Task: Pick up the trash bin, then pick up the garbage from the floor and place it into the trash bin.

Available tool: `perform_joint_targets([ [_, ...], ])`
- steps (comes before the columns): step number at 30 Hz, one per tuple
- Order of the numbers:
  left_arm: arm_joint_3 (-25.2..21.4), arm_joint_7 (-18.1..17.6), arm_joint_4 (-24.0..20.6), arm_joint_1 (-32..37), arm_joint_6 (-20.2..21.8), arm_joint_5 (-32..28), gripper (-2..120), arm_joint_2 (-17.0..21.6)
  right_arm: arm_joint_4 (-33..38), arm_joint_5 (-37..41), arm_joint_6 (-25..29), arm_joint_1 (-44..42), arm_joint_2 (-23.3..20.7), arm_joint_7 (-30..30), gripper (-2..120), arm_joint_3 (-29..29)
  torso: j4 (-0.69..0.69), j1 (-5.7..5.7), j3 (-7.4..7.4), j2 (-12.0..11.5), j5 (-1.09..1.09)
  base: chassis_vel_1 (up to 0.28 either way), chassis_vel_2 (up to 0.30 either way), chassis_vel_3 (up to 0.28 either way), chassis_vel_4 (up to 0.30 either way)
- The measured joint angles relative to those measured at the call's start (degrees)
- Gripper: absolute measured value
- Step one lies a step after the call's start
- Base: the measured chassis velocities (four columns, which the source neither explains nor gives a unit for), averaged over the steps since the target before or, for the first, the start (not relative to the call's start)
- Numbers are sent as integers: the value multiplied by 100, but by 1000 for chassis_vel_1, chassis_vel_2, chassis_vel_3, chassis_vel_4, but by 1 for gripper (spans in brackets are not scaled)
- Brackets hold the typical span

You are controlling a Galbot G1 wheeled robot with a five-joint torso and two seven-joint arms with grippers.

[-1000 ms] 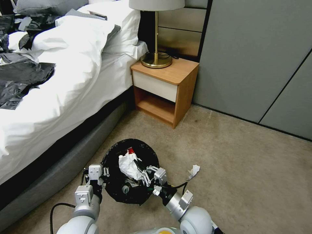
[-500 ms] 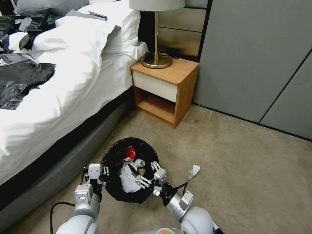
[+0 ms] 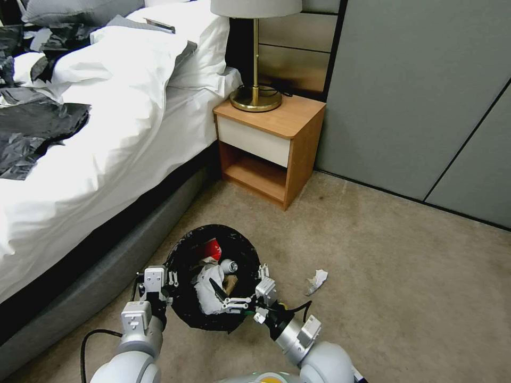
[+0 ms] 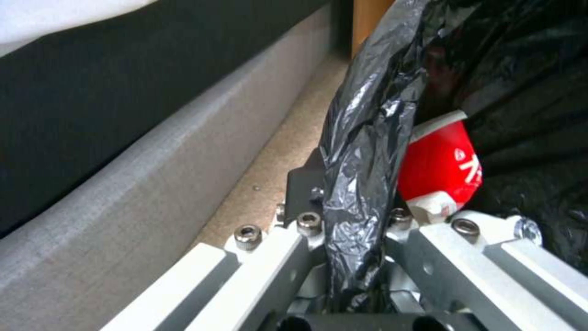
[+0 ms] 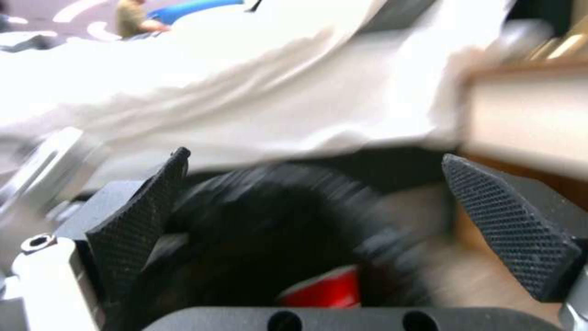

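Observation:
The trash bin (image 3: 186,252), lined with a black bag, hangs just above the carpet beside the bed. My left gripper (image 3: 159,285) is shut on its near-left rim; the left wrist view shows the bag-covered rim (image 4: 358,151) pinched between the fingers (image 4: 294,248). Inside the bin lie a crumpled white tissue (image 3: 206,287), a red-and-white cup (image 3: 211,249) (image 4: 441,170) and a bottle end (image 3: 229,265). My right gripper (image 3: 238,285) (image 5: 325,225) hovers open at the bin's near-right rim with nothing between its pads (image 5: 508,230). One piece of garbage, a white tissue (image 3: 318,280), lies on the floor to the right.
The bed (image 3: 80,175) with white bedding and black plastic sheets (image 3: 32,127) runs along the left. A wooden nightstand (image 3: 271,143) with a lamp (image 3: 256,53) stands ahead. Grey wall panels (image 3: 415,96) close the back right. Open carpet (image 3: 399,308) spreads to the right.
The white tissue held by my right gripper has dropped into the bin. The right gripper opened and drew back toward the bin's near-right rim. The left gripper kept its hold.

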Motion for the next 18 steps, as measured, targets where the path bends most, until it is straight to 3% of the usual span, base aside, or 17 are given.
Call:
perform_joint_targets([
  [4,-98,1,55,-60,5,-88,1,22,731,-793,73,-337,69,573,100,983,3,0,0,0,-2,0,0,0,0],
  [8,-146,1,80,-130,26,-154,1,29,1040,-1107,102,-857,169,1116,100,1601,2,0,0,0,-3,0,0,0,0],
  [18,-202,-14,106,-227,89,-262,1,66,623,-1077,193,-1540,298,1492,100,2053,4,0,0,1,-5,0,0,0,0],
])
